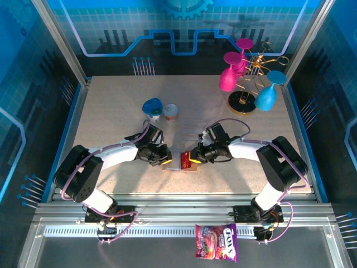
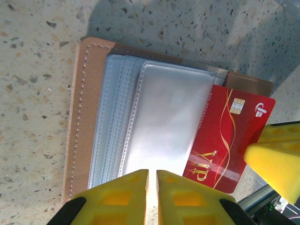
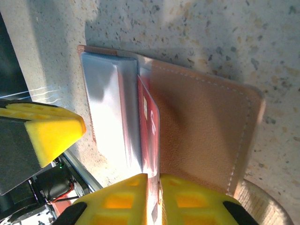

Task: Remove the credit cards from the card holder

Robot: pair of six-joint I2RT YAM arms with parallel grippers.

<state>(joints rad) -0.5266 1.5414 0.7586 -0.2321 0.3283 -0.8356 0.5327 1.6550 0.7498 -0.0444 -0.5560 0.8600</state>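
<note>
The card holder [image 2: 82,117] lies open on the table [image 2: 37,70], the left gripper [image 2: 152,176] hovering at its edge and the right gripper [image 3: 153,180] nipping the half-protruding red credit card [image 2: 225,136], which next likely wants a straight outward pull.

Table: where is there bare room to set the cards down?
Free: the far-left tabletop beside the two cups, and the strip between them and the glass rack. Crowded: near centre, where the left gripper hovers at the wallet's edge and the right gripper pinches the red card.
</note>
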